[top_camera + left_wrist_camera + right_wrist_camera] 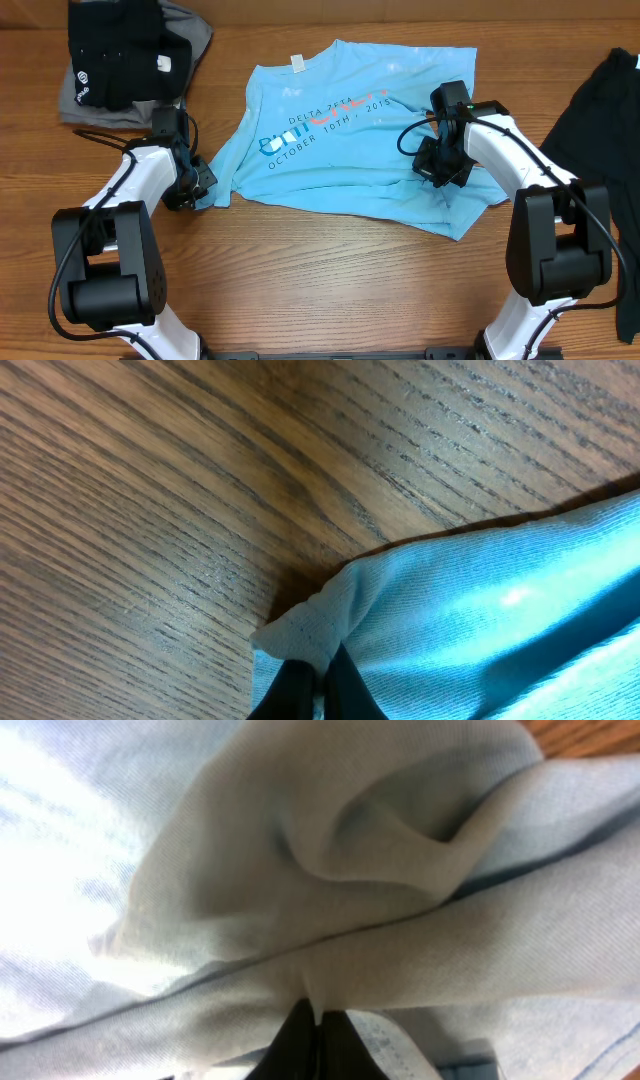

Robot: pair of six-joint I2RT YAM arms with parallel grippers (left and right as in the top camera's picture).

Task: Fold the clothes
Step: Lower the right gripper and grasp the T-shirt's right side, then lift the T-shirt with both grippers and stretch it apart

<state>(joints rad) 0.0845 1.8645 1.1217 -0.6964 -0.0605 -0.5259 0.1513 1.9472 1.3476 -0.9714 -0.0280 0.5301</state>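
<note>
The left gripper [196, 190] is closed tight, its two dark fingertips pressed together on a small folded corner of the light blue T-shirt [340, 140]. In the left wrist view that corner comes to a pale point just above the tips, and bare wood grain lies right beside it. The right gripper [447, 172] is closed as well. Its wrist view shows the fingertips meeting on a thick ridge of the same cloth, which bunches into a soft hollow pocket above them. The T-shirt lies spread at the middle of the counter [320, 270], print side up. A white neck tag sits toward the far edge, and the dark lettering and red-orange print run at a slant across the chest. The left gripper has the shirt at its near-left corner, at the very edge of the cloth. The right gripper sits on the shirt's right side, a little in from its near-right edge, where the cloth is wrinkled and gathered around the fingers. At the far-left corner of the counter a black garment [115, 50] lies heaped on a grey garment [82, 98], apart from the T-shirt. Along the right edge lies another dark garment [600, 120], only partly in view and also apart from the shirt.
</note>
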